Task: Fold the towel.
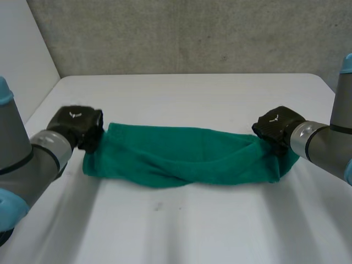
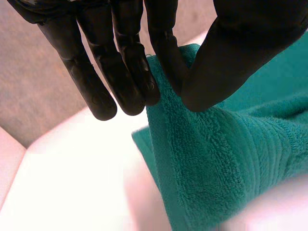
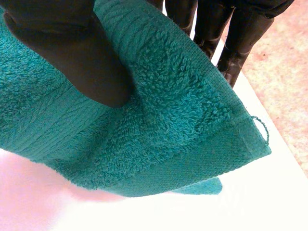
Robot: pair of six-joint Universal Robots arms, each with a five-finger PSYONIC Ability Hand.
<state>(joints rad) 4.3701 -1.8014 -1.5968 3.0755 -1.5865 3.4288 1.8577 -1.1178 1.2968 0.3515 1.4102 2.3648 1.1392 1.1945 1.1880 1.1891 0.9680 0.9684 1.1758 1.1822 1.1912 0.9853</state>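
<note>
- You see the green towel [image 1: 187, 157] stretched sideways across the middle of the white counter [image 1: 181, 231], bunched into a long band with a twist near its middle.
- Your left hand [image 1: 77, 127] is at the towel's left end and your right hand [image 1: 278, 130] at its right end, so the towel lies between the two.
- In the left wrist view, the left hand's thumb [image 2: 240, 53] and one finger pinch the towel's [image 2: 221, 159] hemmed edge close to a corner. The other fingers [image 2: 96, 72] point straight out beside the cloth and do not touch it.
- Below that grip the towel hangs down towards the counter [image 2: 72, 183].
- In the right wrist view, the right hand's thumb [image 3: 67, 53] presses on the near face of the towel [image 3: 168, 130] and its fingers [image 3: 236, 38] stand behind the cloth, so the end is clamped between them.
- The towel's corner by the right hand sticks out past the grip, lifted off the counter [image 3: 279, 202], with a small loose loop of thread at its tip.
</note>
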